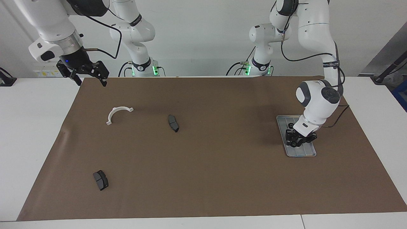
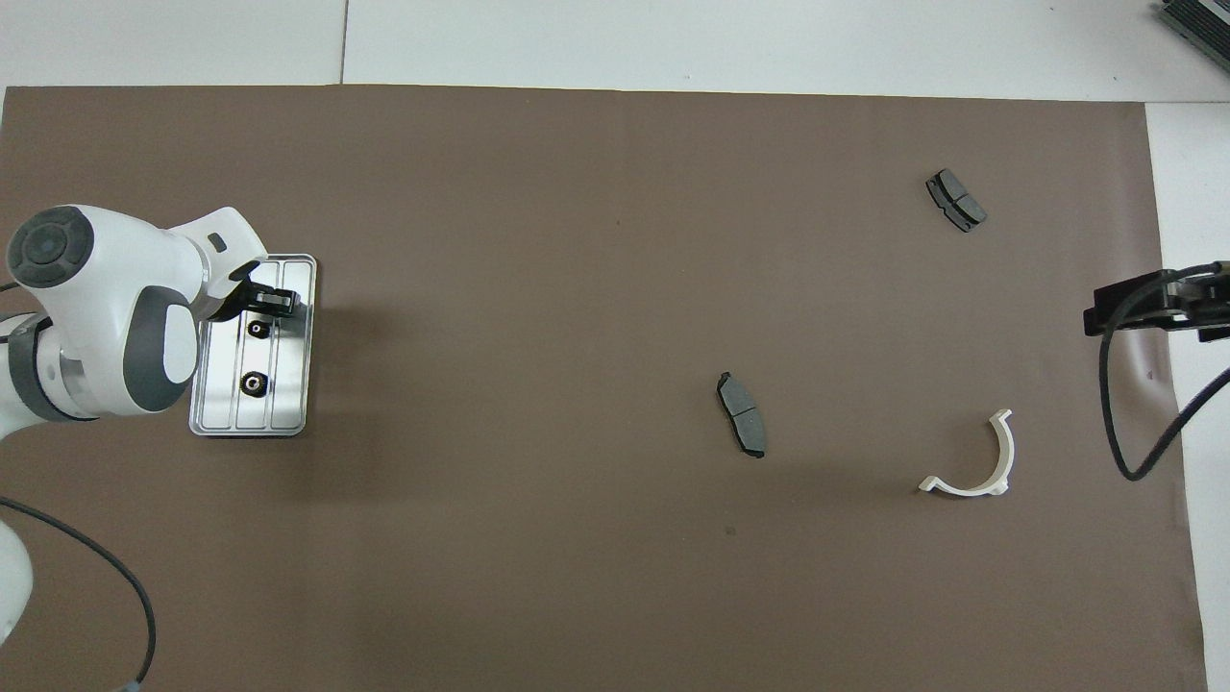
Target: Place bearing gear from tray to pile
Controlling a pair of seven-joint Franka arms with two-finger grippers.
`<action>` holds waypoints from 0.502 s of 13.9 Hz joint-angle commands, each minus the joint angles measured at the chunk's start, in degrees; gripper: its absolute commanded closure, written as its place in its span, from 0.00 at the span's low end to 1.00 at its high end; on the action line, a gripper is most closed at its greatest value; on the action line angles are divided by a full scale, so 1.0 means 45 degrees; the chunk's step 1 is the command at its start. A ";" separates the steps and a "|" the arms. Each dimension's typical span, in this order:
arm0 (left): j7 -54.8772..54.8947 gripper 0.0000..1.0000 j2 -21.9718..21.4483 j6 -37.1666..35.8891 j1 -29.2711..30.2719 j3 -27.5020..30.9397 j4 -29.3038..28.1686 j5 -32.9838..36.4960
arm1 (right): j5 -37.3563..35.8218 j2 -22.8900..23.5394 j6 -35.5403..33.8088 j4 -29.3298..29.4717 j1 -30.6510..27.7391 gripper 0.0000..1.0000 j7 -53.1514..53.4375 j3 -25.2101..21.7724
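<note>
- The left claw (image 1: 298, 142) is lowered into the tray (image 2: 293, 413), at the end farther from the robots; whether its fingers are closed on a gear cannot be told.
- Two black gears (image 2: 253, 384) are seen lying in the tray.
- The right claw (image 1: 90, 79) is held spread apart, waiting above the counter (image 1: 38, 127) edge.

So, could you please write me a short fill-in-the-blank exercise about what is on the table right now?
1. The left gripper is down in the ____.
2. Two small black gears lie in plain sight on the tray, and ____ dark brake pads lie on the brown mat.
3. The white half-ring bracket lies toward the ____ arm's end of the table.

Missing words: tray; two; right
</note>
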 commanded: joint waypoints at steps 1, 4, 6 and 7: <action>0.0185 0.70 -0.0079 0.0250 -0.0005 0.0081 -0.0394 -0.0023 | 0.0343 -0.0268 0.0105 -0.0319 -0.0144 0.00 -0.0195 0.0080; 0.0185 0.80 -0.0060 0.0231 -0.0005 0.0081 -0.0336 -0.0023 | 0.0343 -0.0268 0.0086 -0.0319 -0.0144 0.00 -0.0195 0.0060; 0.0165 0.82 -0.0021 -0.0099 -0.0005 0.0081 0.0170 -0.0023 | 0.0343 -0.0268 0.0105 -0.0319 -0.0144 0.00 -0.0195 0.0080; 0.0126 0.82 0.0018 -0.0469 0.0014 0.0081 0.0560 -0.0042 | 0.0343 -0.0268 0.0086 -0.0319 -0.0144 0.00 -0.0195 0.0080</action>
